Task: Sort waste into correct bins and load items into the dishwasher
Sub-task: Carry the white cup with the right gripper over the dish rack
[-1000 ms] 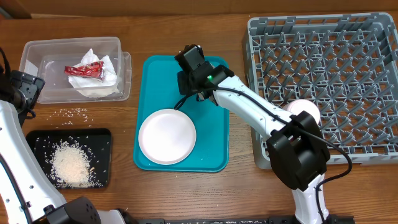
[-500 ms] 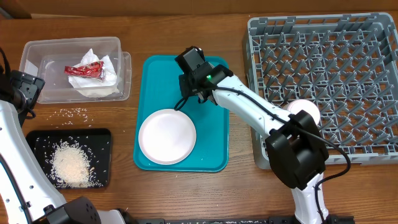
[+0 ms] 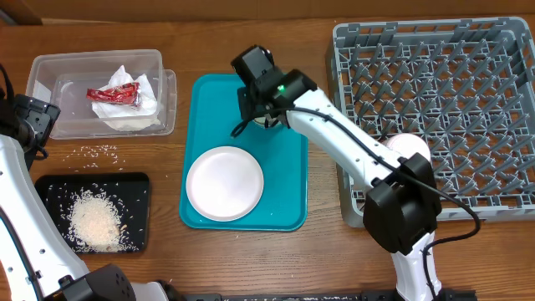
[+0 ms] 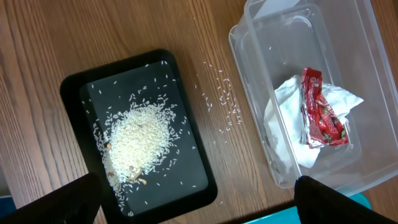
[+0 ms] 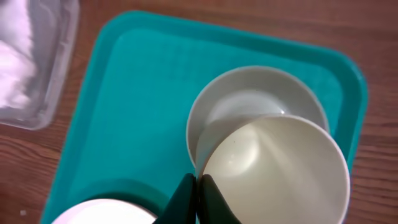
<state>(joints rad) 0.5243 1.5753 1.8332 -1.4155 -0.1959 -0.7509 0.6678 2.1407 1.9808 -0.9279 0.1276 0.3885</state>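
White shells and chunky black joints on the right arm (image 3: 330,130), black cable running along it, little green light near the wrist. Same colours on the left arm (image 3: 21,201). Right gripper (image 5: 196,190) fingers dark, tapered, probably plastic.

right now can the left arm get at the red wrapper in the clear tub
Probably yes: the open left claw hangs by the clear tub, and the red wrapper lies uncovered atop the napkins.
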